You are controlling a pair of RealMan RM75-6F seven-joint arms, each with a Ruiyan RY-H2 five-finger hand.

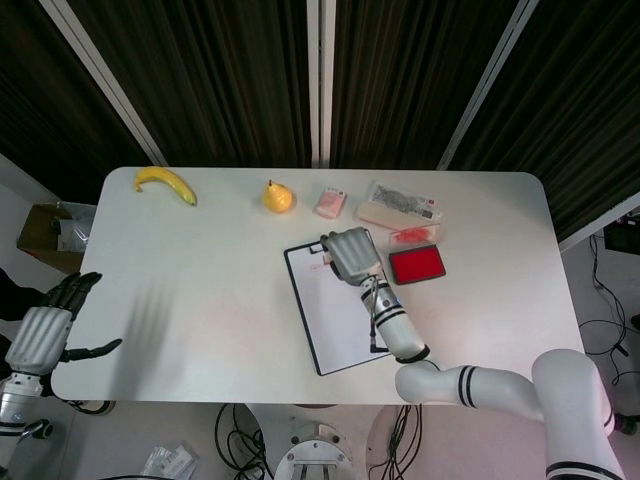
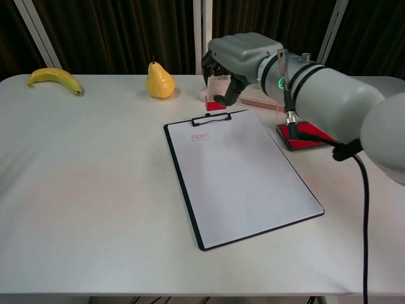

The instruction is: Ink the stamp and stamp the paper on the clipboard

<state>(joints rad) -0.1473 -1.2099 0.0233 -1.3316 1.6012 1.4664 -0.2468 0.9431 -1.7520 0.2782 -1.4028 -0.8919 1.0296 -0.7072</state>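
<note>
Right hand [image 2: 237, 60]: I had it lifted above the top edge of the clipboard, fingers wrapped round the stamp [image 2: 217, 95], red face downward and clear of the paper.

Left hand [image 1: 45, 328]: hung off the table's near-left corner, fingers spread, holding nothing.

Table [image 2: 82, 183]: white, carrying everything below.

Clipboard [image 2: 183, 183]: lay at centre, slightly skewed, clip at the far end.

Paper [image 2: 243, 174]: white sheet on the clipboard, one small red rectangular mark [image 2: 200, 137] near its top left corner, so the stamping looked done to me.

Ink pad [image 2: 305, 134]: open, red, just right of the clipboard.

Banana [image 2: 54, 78] and pear [image 2: 160, 81]: far side, well apart from the work.

Risk, as I judged it: the stamp's face looked wet, so lowering it carelessly over the sheet could leave a second mark or smear, and a loose grip could drop it onto the paper.
</note>
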